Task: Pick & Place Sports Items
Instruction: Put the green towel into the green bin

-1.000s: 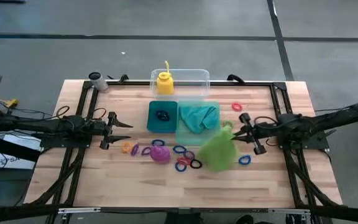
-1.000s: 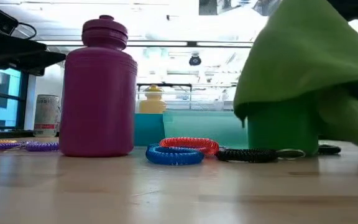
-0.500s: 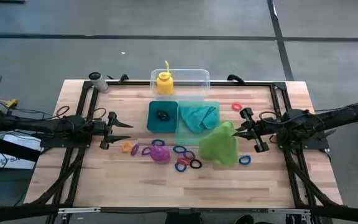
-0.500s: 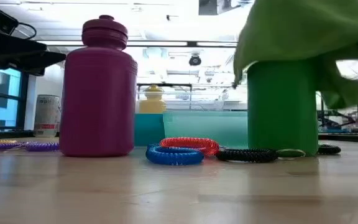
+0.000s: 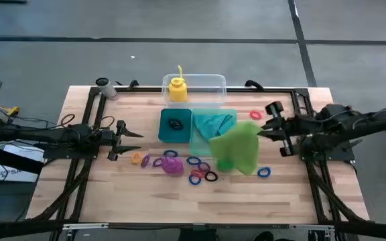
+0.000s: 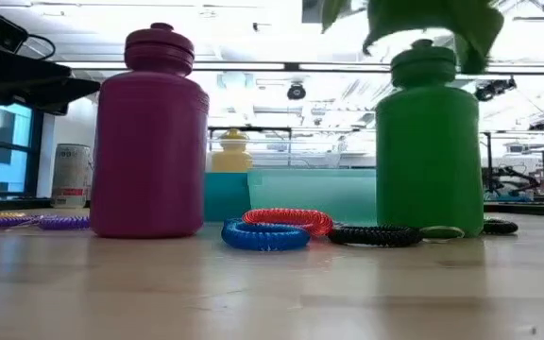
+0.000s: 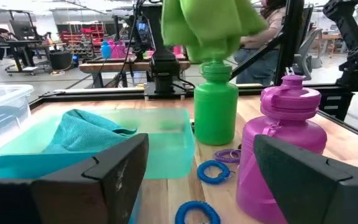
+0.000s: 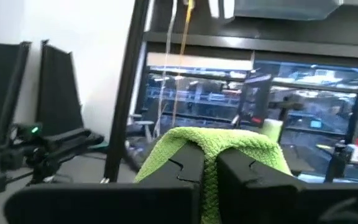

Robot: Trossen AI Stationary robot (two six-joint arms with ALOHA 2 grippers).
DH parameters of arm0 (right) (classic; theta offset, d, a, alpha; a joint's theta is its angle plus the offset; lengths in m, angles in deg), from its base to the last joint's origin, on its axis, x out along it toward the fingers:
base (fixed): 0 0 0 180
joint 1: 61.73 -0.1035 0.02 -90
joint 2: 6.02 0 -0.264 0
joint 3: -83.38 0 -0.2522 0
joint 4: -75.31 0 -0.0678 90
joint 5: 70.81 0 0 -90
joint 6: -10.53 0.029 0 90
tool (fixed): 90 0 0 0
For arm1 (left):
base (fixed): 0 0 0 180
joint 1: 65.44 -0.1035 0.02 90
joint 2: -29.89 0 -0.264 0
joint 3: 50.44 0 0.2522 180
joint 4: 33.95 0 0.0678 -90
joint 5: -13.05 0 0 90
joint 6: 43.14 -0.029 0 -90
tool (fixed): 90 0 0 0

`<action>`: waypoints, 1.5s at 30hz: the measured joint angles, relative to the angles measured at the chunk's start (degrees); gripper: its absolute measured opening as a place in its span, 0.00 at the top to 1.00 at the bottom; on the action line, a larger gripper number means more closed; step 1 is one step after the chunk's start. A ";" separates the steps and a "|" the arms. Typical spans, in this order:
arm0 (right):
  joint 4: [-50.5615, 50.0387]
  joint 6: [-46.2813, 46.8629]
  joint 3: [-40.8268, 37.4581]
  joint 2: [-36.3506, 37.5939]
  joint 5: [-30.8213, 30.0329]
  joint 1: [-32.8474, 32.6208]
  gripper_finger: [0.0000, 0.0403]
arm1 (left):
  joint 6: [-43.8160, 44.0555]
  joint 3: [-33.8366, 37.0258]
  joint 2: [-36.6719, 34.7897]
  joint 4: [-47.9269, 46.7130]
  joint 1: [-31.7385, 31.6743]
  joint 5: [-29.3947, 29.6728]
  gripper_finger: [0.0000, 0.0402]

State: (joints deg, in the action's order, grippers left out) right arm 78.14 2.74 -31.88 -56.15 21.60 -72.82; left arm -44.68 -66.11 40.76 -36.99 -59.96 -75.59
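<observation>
Since the earlier frames, the lime-green cloth has been lifted clear of the green bottle, which was draped by it a second ago and is now seen uncovered in the low view. The right claw has been drawn toward the tabletop's right edge and upward. It is clamped shut on a fold of the cloth, as shown in the right wrist view, where the fabric is pinched between the two dark fingers. The cloth hangs from the claw toward the tabletop's middle, over the right end of the teal tray, with its lower hem just above the bottle's cap.

The green bottle stands upright on the tabletop, just beside the tray's pale compartment, in which the teal cloth lies. A dark ring rests in the tray's darker compartment. The purple bottle stands near the front of the tray, toward the tabletop's left, with blue, red and black rings scattered beside it. Another blue ring lies below the hanging cloth, nearer the right edge. The yellow bottle stands in the clear tub at the far edge.

The left claw is held with its fingers spread wide and empty, near the tabletop's left side, well apart from the cloth.
</observation>
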 joint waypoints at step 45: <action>-22.89 5.16 33.52 -36.66 12.65 32.24 1.00 | 0.00 -0.01 0.00 0.00 -0.01 0.00 0.41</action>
State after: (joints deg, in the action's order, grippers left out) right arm 55.25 7.90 1.63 -92.81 34.25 -40.58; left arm -44.68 -66.12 40.76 -36.99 -59.97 -75.59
